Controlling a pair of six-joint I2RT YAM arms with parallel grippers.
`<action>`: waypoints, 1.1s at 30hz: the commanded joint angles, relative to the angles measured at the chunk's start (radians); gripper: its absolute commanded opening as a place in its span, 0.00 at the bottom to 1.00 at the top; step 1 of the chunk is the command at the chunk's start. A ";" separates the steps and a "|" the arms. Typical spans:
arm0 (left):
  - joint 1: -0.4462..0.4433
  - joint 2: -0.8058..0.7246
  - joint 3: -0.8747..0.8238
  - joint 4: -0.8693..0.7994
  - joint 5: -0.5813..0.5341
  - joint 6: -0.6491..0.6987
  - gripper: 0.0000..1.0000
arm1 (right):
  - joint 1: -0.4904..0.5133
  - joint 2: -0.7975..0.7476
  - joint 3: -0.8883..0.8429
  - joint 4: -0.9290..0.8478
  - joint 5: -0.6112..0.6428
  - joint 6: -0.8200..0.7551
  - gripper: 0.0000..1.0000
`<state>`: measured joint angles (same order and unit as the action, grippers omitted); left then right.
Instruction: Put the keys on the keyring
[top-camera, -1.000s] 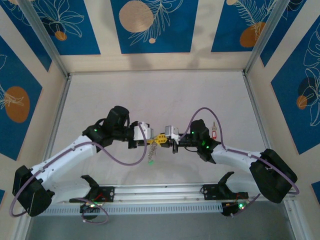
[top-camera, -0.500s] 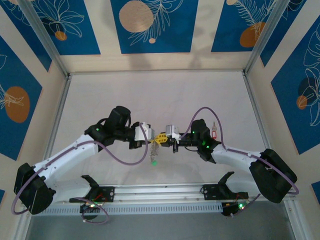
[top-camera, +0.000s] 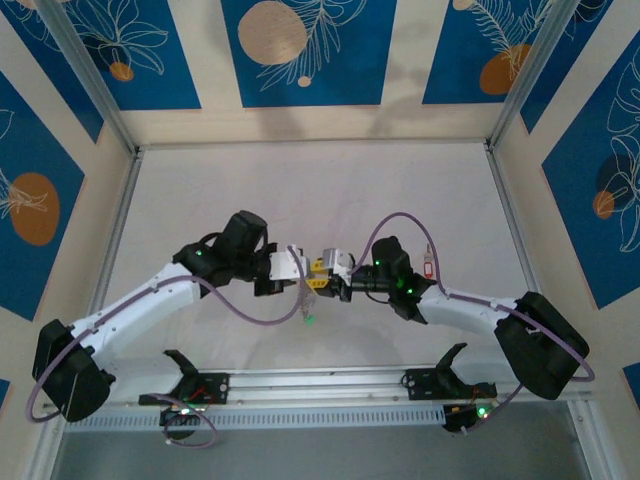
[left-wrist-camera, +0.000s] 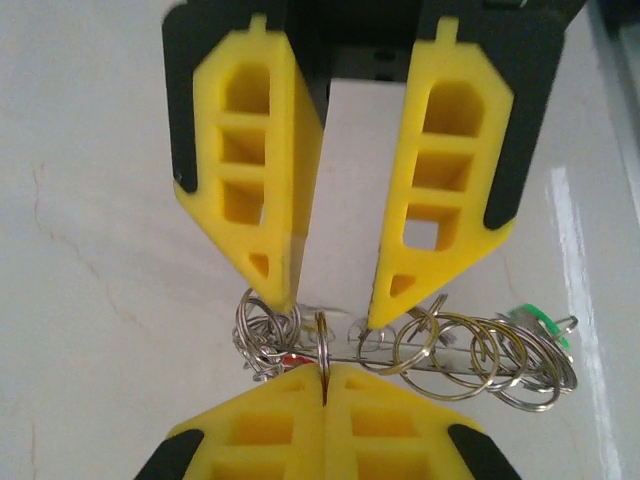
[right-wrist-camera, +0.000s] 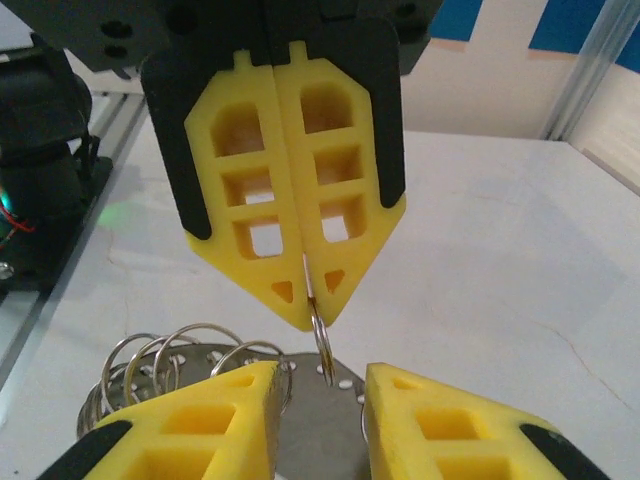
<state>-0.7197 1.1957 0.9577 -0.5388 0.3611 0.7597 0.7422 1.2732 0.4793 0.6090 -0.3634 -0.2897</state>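
Two arms: left arm and right arm. Four yellow fingers, two per arm. One keyring. One green-tagged key. Two red ones: a red-tagged key near the keyring, a second red-tagged key well apart from it. The small wire rings overlap beyond counting.

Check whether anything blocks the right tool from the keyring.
Nothing visible does. The left tool pinches the keyring edge-on, and the right tool stands open just above it, one finger on each side of the ring.
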 joint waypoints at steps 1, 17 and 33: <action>-0.028 0.035 0.081 -0.133 -0.082 0.035 0.00 | 0.016 -0.001 0.043 -0.059 0.039 -0.047 0.28; -0.044 0.102 0.179 -0.227 -0.040 0.039 0.00 | 0.031 0.075 0.075 -0.039 0.039 -0.029 0.31; -0.043 0.022 0.135 -0.158 0.061 0.086 0.00 | 0.030 0.103 0.061 0.023 -0.029 0.001 0.27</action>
<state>-0.7506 1.2579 1.0992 -0.7563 0.3225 0.8009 0.7650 1.3617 0.5331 0.6357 -0.3962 -0.3061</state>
